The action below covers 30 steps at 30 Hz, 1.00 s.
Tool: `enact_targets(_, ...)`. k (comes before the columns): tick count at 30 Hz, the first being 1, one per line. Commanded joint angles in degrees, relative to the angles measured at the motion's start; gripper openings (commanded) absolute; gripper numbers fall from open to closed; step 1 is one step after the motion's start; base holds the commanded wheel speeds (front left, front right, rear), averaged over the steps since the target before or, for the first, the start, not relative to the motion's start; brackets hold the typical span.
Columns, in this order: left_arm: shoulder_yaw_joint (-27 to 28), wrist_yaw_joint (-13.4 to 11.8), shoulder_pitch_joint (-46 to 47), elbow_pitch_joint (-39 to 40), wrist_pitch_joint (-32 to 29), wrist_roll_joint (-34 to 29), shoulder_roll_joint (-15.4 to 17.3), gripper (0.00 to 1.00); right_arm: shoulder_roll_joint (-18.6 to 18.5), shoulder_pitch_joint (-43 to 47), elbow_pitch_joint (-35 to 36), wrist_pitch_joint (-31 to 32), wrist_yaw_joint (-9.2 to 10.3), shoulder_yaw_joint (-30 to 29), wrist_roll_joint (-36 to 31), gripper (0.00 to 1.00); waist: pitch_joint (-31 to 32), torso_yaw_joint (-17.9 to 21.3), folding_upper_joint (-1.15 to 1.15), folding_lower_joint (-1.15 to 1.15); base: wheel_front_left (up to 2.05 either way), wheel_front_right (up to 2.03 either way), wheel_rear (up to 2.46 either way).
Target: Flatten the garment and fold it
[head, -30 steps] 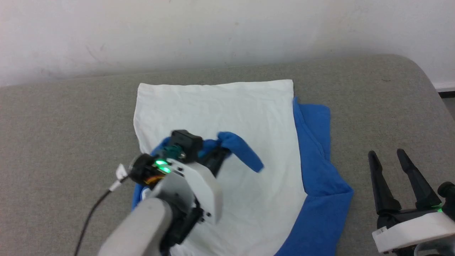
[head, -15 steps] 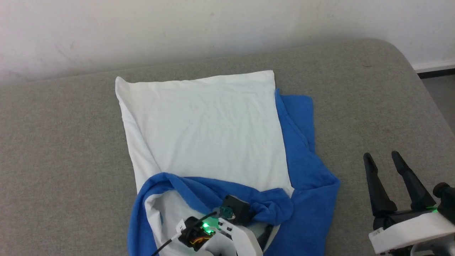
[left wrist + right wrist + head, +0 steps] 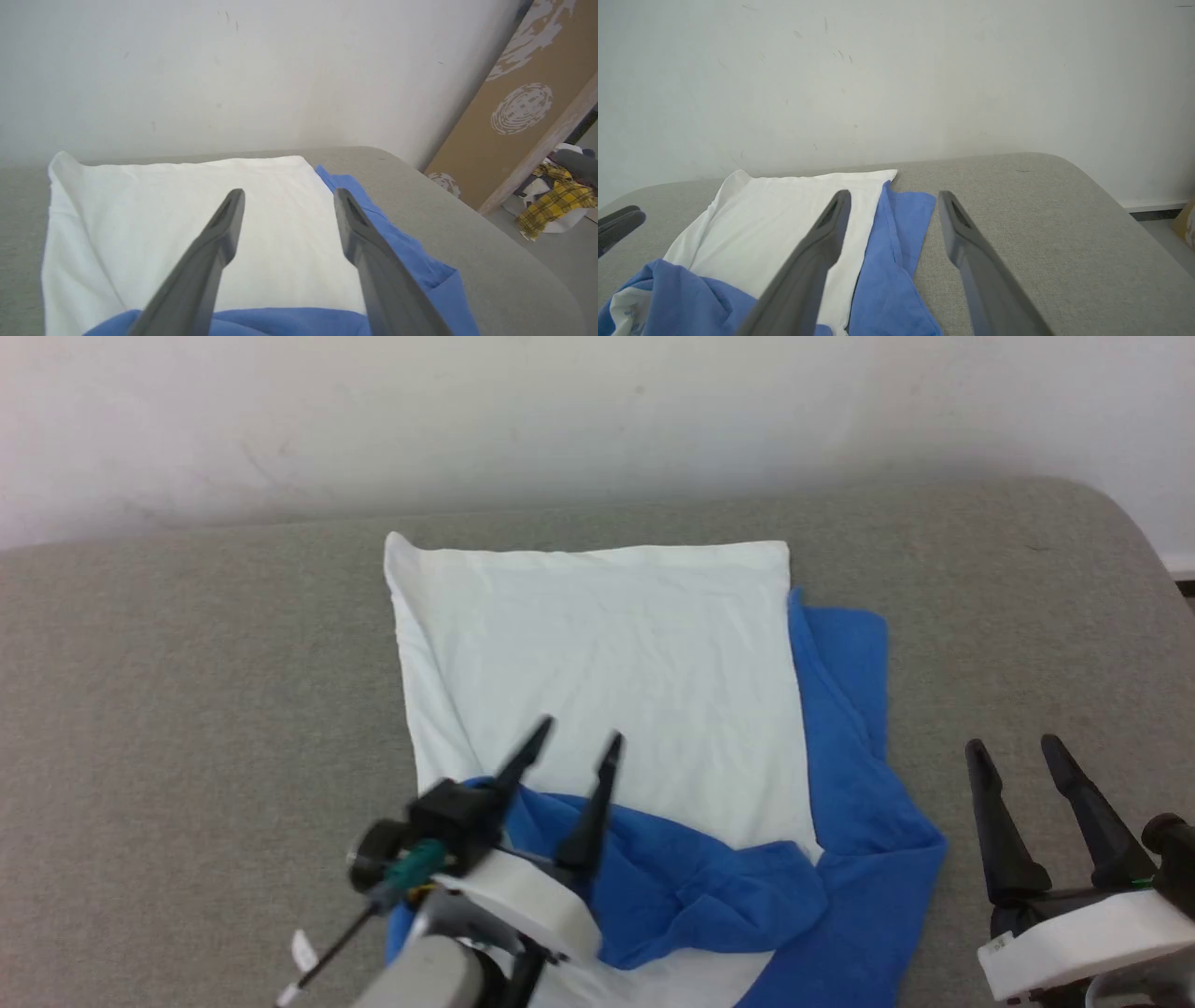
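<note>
- Two grippers sit nearest. The left gripper (image 3: pixel 579 730) is above the garment's near end, its fingers spread and holding nothing.
- Off the garment's right side, the right gripper (image 3: pixel 1014 742) is over bare counter, well apart from the cloth. Its fingers are also spread and empty.
- The garment (image 3: pixel 607 644) lies on a grey fabric-covered counter (image 3: pixel 187 709), with a blue sleeve (image 3: pixel 691 887) bunched crosswise over its near end.
- Past that sleeve, the white body (image 3: pixel 597 616) lies fairly flat with light creases. A second blue sleeve (image 3: pixel 845 709) lies folded along the garment's right edge.
- Beyond the garment's far hem rises a scuffed white wall (image 3: pixel 560 420).
</note>
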<state>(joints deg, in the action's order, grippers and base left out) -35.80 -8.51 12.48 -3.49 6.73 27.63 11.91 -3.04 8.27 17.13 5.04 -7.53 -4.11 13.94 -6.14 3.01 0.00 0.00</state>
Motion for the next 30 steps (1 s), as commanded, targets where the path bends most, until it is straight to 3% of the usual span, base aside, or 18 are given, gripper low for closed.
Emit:
enact_targets(1, 2.36, -1.07, -0.27, 0.82, 2.46, 0.17, 0.83, 1.0, 0.16, -0.03, 0.15, 0.31, 0.04, -0.36, -0.39, 1.0, 0.44, -1.75, 0.0, 0.0, 0.0, 0.0, 0.0)
enact_targets(6, 10.95, -3.2, -1.16, 0.91, 7.35, 1.52, 3.16, 1.0, 0.03, -0.76, -1.04, 0.87, 0.04, -1.43, -0.32, 1.0, 0.22, -3.2, 0.0, 0.0, 0.0, 0.0, 0.0)
enact_targets(13, 23.69, -4.01, -5.82, 1.97, 8.23, 0.92, 5.0, 1.0, -1.98, -5.26, -8.03, 1.22, 0.04, -3.98, 3.07, 1.0, -0.81, -4.4, 0.0, 0.0, 0.0, 0.0, 0.0)
enact_targets(17, 28.75, -2.22, -8.24, 4.33, 8.25, -2.37, 5.0, 1.0, -5.13, -12.05, -17.38, 2.67, 0.04, -6.27, 6.11, 1.0, -2.88, -5.69, 0.0, 0.0, 0.0, 0.0, 0.0)
enact_targets(22, 31.28, 1.17, -8.82, 6.57, 8.26, -6.07, 3.67, 1.0, -10.61, -23.53, -32.22, 8.11, 0.04, -6.87, 11.25, 1.0, -6.5, -8.4, 0.0, 0.0, 0.0, 0.0, 0.0)
enact_targets(30, 31.36, 6.17, -6.58, 7.55, 8.26, -10.17, -0.15, 1.0, -17.9, -39.86, -49.59, 21.7, 0.04, -0.83, 17.46, 1.0, -12.09, -12.36, 0.0, 0.0, 0.0, 0.0, 0.0)
